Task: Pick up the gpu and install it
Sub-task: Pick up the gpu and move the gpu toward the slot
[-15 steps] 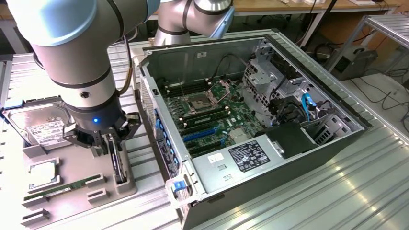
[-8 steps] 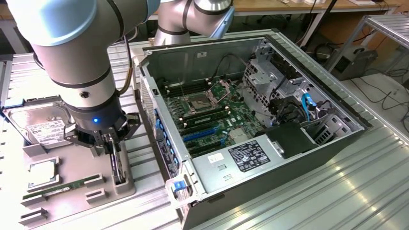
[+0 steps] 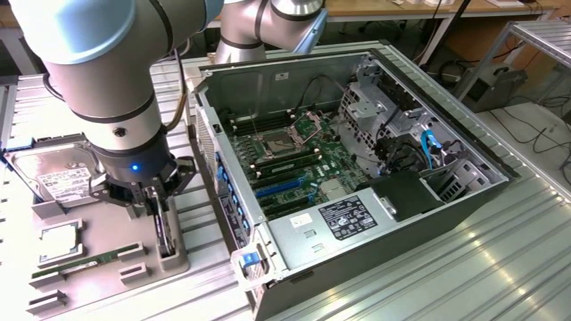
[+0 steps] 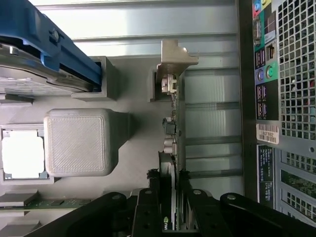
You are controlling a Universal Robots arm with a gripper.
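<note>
My gripper [image 3: 150, 200] [image 4: 170, 192] narrow, fingers pinching top edge of gpu [image 3: 162, 231] [image 4: 174, 131]. Gpu stands edge-on in grey holder [image 3: 183, 257], just beside open computer case [image 3: 295, 77]. I judge card light, stiff, fragile: grip mid-edge, off connectors.

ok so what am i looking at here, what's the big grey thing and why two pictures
The big grey tube is a robot arm; its end effector is the claw at the tip. One picture comes from a camera off to the side, the other from a camera on the wrist, looking along the claw. On the metal table sit an open PC case and a grey holder with parts: a hard drive, a CPU, a RAM stick and the gpu, a thin black card standing on edge. The end effector is closed on the gpu, which stands in its holder slot.
</note>
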